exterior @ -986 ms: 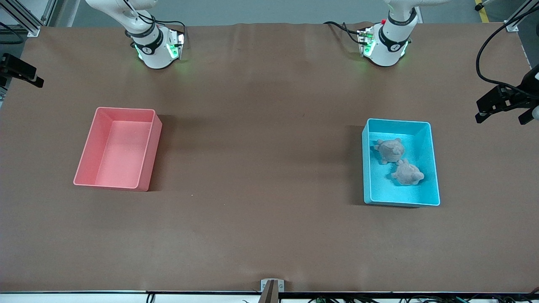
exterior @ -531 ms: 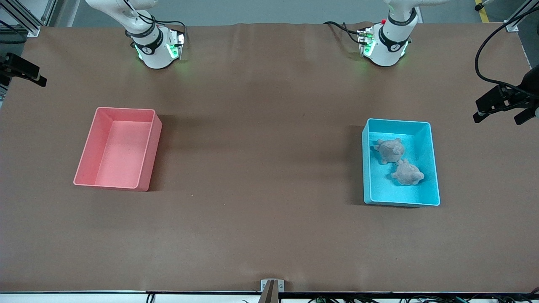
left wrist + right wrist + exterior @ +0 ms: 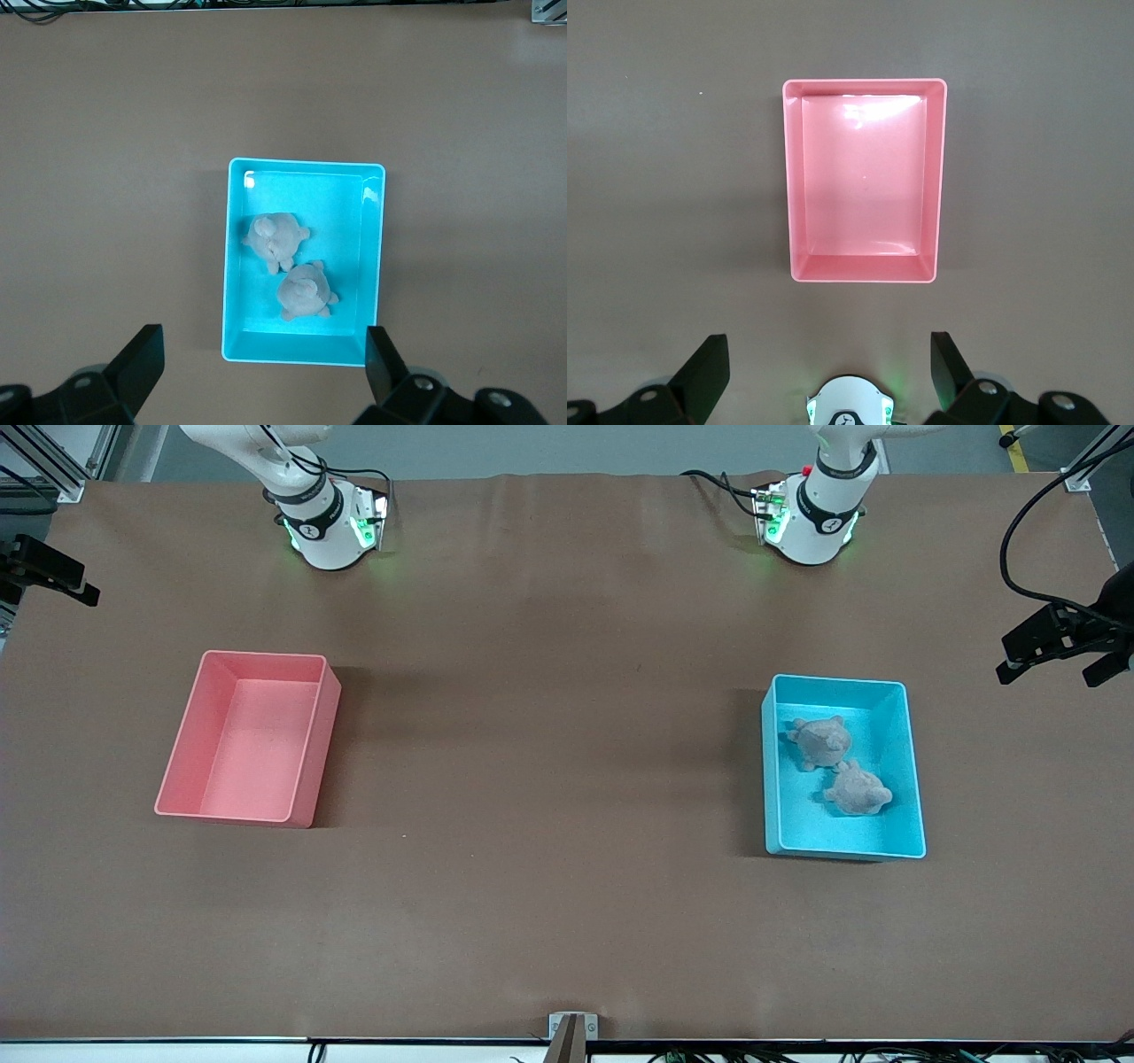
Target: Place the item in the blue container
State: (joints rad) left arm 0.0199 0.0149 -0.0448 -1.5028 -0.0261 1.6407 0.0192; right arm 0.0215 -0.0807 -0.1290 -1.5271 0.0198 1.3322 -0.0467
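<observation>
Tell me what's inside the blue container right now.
Two grey-brown plush toys lie side by side on the floor of the blue container. Anything beneath them is covered. Both grippers, left and right, are open and empty, high over the table.

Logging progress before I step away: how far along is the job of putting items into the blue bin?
Looks done: two plush toys lie in the blue bin. The pink bin holds nothing, and no loose item shows on the table. Nothing in hand: left gripper and right gripper are open and raised over the bins. Nothing visible is left.
</observation>
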